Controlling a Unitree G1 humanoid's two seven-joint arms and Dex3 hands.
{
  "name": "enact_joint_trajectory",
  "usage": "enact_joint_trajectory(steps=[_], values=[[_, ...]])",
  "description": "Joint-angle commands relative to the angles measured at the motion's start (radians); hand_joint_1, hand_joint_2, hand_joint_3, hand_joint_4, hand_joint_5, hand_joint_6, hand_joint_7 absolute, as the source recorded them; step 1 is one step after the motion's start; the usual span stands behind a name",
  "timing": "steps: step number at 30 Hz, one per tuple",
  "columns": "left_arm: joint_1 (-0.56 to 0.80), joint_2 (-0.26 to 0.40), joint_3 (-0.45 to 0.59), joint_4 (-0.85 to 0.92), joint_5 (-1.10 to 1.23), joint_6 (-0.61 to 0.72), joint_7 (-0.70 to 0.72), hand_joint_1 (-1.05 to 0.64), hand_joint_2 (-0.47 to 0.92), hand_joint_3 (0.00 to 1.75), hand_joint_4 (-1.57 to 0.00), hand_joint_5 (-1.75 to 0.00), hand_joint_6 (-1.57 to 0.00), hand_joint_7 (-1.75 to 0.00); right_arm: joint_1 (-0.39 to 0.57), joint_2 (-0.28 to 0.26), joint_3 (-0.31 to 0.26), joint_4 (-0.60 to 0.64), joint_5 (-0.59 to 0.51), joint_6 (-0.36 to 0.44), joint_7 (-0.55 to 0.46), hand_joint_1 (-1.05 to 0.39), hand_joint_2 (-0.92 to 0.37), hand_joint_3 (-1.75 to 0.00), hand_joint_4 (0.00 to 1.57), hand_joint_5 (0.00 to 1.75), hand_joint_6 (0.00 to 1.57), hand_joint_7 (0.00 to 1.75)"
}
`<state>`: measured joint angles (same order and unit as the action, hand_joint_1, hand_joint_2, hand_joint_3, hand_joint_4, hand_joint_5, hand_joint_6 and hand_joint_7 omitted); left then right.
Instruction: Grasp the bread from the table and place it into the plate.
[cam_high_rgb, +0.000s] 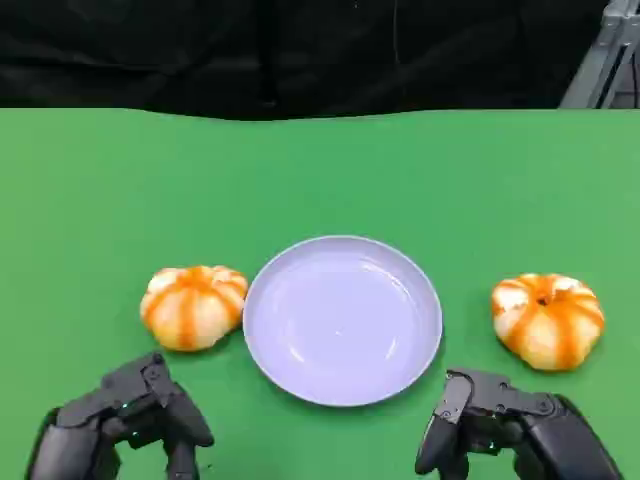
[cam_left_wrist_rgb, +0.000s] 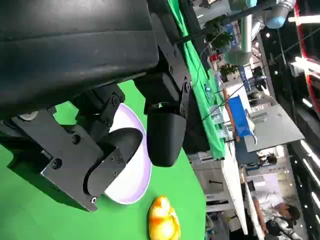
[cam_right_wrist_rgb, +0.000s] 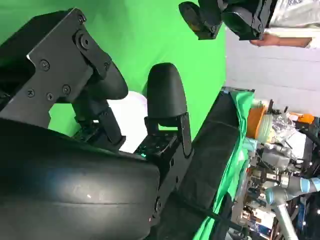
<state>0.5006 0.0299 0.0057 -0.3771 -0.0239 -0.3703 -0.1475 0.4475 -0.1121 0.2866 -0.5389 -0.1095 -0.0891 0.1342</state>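
At lower left, nothing is held by the closed left hand (cam_high_rgb: 125, 420); the nearby bread (cam_high_rgb: 193, 306) must be reached.

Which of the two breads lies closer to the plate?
The bread on the robot's left: its edge nearly meets the plate rim, while the bread on the right has a clear strip of green table between.
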Motion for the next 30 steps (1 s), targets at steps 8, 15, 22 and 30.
enact_joint_trajectory(steps=[8,15,22,30], values=[[0.004,0.013,0.01,0.012,0.007,-0.021,0.008,-0.03,0.35,1.44,-0.91,-1.69,-0.82,-1.54,0.002,-0.003,-0.006,-0.009,-0.004,-0.008,-0.007,0.13,-0.27,-1.53,0.9,1.65,0.77,1.46],[-0.013,0.017,0.02,0.04,0.008,-0.034,0.008,-0.02,0.33,1.47,-0.9,-1.68,-0.82,-1.53,-0.009,0.006,0.001,0.009,-0.012,0.0,-0.01,0.15,-0.28,-1.52,0.9,1.66,0.77,1.46],[-0.041,0.027,0.012,0.007,-0.023,0.047,-0.005,-0.08,0.49,1.14,-0.73,-1.43,-0.75,-1.17,-0.018,0.011,0.002,0.025,-0.008,-0.015,-0.016,0.16,-0.28,-1.5,0.91,1.67,0.77,1.45],[-0.16,0.107,-0.004,-0.104,0.21,0.329,0.004,-0.27,0.87,0.31,-0.44,-1.0,-0.5,-0.55,-0.019,0.009,-0.003,0.033,-0.002,-0.021,-0.013,0.16,-0.3,-1.49,0.9,1.67,0.78,1.46]])
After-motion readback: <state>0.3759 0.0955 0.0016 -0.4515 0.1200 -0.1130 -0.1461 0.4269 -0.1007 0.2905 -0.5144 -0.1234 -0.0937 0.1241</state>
